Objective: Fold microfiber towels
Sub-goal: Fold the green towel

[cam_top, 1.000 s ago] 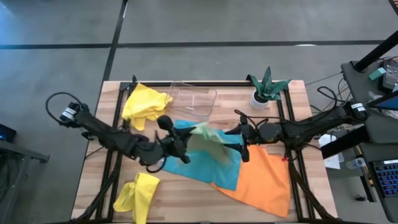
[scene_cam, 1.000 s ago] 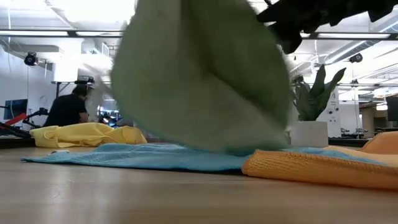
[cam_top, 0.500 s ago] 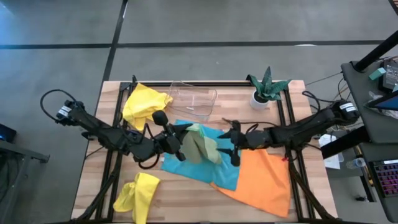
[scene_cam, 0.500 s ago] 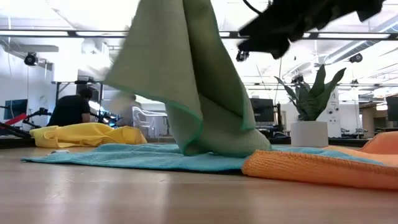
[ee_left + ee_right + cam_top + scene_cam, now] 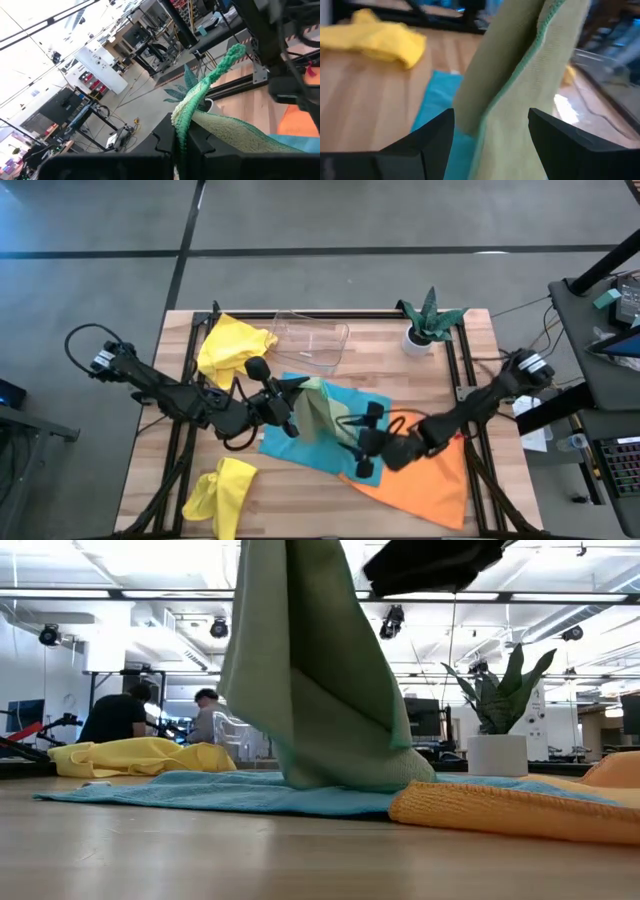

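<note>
The wooden table [image 5: 330,495] stands on a grey concrete floor [image 5: 330,220] crossed by dark seam lines, with a dark bench [image 5: 600,330] loaded with cables and equipment just beside it on the right. Seen level across the tabletop, the room behind is a large white-walled workshop, its white ceiling [image 5: 150,565] lit by long strip lights, with monitors and desks along the back. Two people [image 5: 112,715] sit at a far workstation on the left.

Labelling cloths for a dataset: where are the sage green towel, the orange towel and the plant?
sage green towel [image 5: 320,690], low view, hanging middle.
orange towel [image 5: 430,475], high view, flat centre.
plant [image 5: 430,315], high view, leaves.
</note>
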Action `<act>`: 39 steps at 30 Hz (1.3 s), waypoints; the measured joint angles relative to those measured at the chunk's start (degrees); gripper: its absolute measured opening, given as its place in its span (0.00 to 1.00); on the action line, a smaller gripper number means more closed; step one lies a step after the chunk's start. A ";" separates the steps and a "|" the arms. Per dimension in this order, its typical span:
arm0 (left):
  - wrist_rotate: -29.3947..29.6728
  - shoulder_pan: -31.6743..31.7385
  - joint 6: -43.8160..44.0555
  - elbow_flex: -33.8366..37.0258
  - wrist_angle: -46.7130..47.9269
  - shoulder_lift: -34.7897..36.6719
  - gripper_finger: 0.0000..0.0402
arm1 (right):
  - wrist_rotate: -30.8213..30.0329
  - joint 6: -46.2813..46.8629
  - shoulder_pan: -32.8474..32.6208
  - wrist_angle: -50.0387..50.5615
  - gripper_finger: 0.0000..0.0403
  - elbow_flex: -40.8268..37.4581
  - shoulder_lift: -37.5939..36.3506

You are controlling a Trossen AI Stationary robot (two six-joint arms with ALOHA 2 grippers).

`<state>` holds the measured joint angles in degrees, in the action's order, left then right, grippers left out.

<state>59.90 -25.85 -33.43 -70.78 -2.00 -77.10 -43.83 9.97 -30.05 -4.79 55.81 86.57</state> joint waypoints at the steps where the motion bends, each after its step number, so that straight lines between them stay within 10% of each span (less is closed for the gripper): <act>1: 0.02 0.00 -0.01 0.00 0.00 0.00 0.00 | -2.33 0.89 -0.60 0.14 0.61 0.63 1.64; 15: 0.19 0.00 -0.26 -0.02 0.05 0.00 0.00 | -11.72 24.50 0.31 28.21 0.52 8.51 10.68; 26: 0.49 0.00 -0.45 -0.07 0.05 0.00 0.00 | -3.77 21.44 0.31 28.53 0.06 3.15 6.29; 39: 3.16 -0.22 -0.54 -0.09 2.08 2.71 0.00 | -10.27 16.48 -0.21 40.94 0.02 5.94 -11.38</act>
<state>63.07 -26.06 -33.97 -70.87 0.08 -74.39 -54.11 26.45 -30.26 36.15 61.75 75.18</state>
